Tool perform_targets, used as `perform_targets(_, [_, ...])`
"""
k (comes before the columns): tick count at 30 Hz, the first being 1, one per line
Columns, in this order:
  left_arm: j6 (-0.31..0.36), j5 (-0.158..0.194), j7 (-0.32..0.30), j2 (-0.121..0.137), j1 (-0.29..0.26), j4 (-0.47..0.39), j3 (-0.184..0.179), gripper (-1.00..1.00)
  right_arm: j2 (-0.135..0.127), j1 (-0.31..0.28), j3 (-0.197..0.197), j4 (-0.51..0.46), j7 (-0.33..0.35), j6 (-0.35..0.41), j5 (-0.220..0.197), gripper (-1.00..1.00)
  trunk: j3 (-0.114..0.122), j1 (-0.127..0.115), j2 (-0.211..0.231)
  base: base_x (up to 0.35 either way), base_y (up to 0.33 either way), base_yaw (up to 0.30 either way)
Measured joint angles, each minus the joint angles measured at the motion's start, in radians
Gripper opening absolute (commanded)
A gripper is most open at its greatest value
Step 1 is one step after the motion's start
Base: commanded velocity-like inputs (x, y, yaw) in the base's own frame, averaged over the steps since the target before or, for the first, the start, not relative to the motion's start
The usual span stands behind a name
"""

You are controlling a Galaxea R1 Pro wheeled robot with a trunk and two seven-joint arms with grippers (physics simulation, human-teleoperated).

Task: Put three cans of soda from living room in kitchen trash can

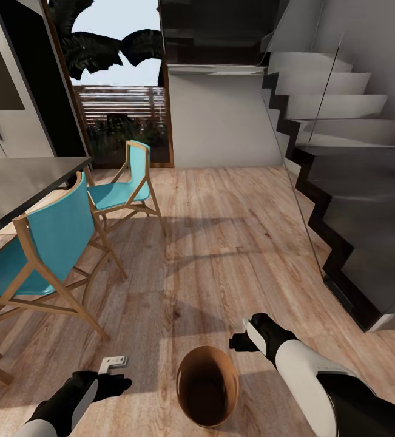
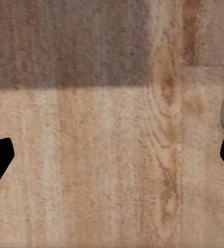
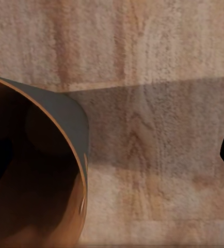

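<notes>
The robot stands in the kitchen with the small round tapered bin, copper-brown inside (image 1: 207, 385), on the light wood floor (image 1: 233, 243) directly in front of it, between its two arms. Judging by that, this looks like the drop-off end of a trip, but how many cans are already inside cannot be told: the bin's interior is dark in the head view, and the right wrist view shows only a faint rounded shape deep in the shadowed bowl (image 3: 34, 170), too unclear to name. No soda can is visible on the floor or in either gripper. The left gripper (image 1: 113, 371) hangs low over bare planks just beside the bin, its fingers spread wide with nothing between them. The right gripper (image 1: 246, 337) sits near the bin's far rim, its fingers likewise parted and empty, one over the bin's mouth. Any cans not yet binned would mean another trip to the living room. Around the robot, two teal chairs on wooden frames (image 1: 57, 243) stand to the left beside the grey metal-topped surface (image 1: 21, 182), and a dark staircase (image 1: 355, 200) rises on the right; the open floor between them offers the way out.
</notes>
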Motion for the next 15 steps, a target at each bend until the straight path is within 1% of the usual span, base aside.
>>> perform_targets(15, [-0.002,0.000,0.001,0.000,0.000,-0.001,-0.001,1.00,0.002,0.002,0.000,0.000,0.000,-0.001,0.000,1.00,0.000,0.000,0.000,0.000,0.000,0.000])
